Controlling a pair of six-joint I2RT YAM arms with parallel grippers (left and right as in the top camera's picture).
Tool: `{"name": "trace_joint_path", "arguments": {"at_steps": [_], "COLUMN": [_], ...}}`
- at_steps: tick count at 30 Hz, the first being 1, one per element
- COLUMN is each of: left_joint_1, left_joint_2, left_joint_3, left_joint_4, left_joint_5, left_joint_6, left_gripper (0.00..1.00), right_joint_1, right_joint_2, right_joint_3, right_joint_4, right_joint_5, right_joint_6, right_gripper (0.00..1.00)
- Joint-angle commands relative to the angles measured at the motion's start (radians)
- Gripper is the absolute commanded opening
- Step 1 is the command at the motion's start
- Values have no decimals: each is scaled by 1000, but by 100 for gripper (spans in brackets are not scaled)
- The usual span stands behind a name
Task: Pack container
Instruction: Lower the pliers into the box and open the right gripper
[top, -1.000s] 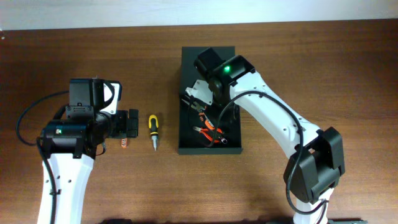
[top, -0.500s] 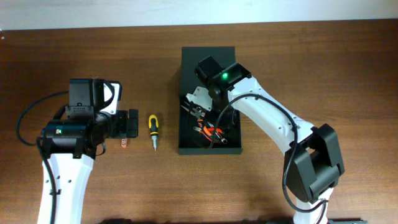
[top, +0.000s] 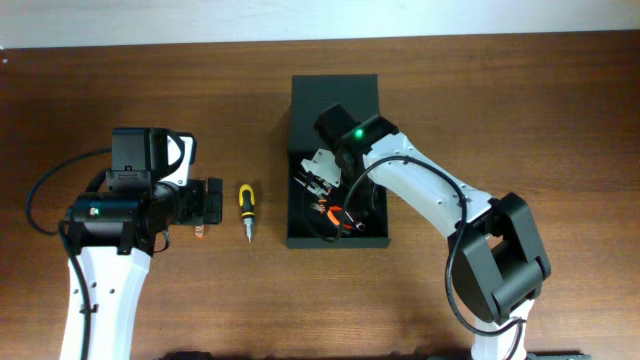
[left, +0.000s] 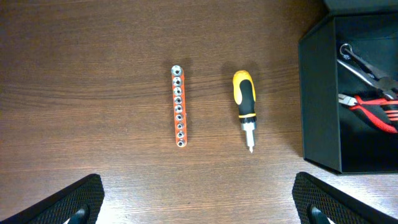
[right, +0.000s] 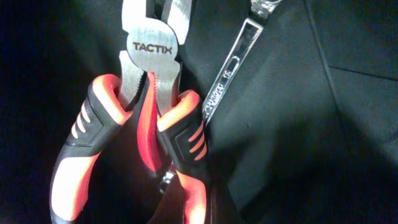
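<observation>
One screwdriver (left: 244, 102) lies near the container's (left: 318, 99) left wall, not touching.

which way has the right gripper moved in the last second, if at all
Yes. The right gripper has moved mostly straight down, toward the container's floor.

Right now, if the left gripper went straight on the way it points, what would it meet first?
The open left gripper would probably meet bare table near the socket rail and the screwdriver; depth unclear.
</observation>
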Motion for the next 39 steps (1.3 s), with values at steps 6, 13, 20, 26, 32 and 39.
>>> {"name": "trace_joint_path", "arguments": {"at_steps": [6, 13, 20, 26, 32, 39], "left_joint_1": [2, 2, 2, 2, 2, 2], "left_joint_2": [1, 1, 1, 1, 1, 1], "left_joint_3": [17, 17, 17, 17, 17, 17], "left_joint_4": [-16, -16, -16, -16, -16, -16], "left_joint_5": [-10, -10, -10, -10, -10, -10], "left_joint_6": [-6, -6, -6, -6, -6, -6], "left_gripper": [99, 99, 99, 99, 99, 99], "right_joint_1": [-24, -74, -73, -72, -72, -72], "right_joint_2": [8, 8, 65, 79, 79, 79], "right_joint_3": [-36, -37, -37, -36, -36, -25], "right_joint_4": [44, 51, 40, 35, 34, 18], "right_joint_5": [-33, -106, -103, -65, -65, -67], "right_joint_6": [39, 38, 54, 57, 57, 62], "right_gripper": [4, 4, 4, 6, 15, 24]}}
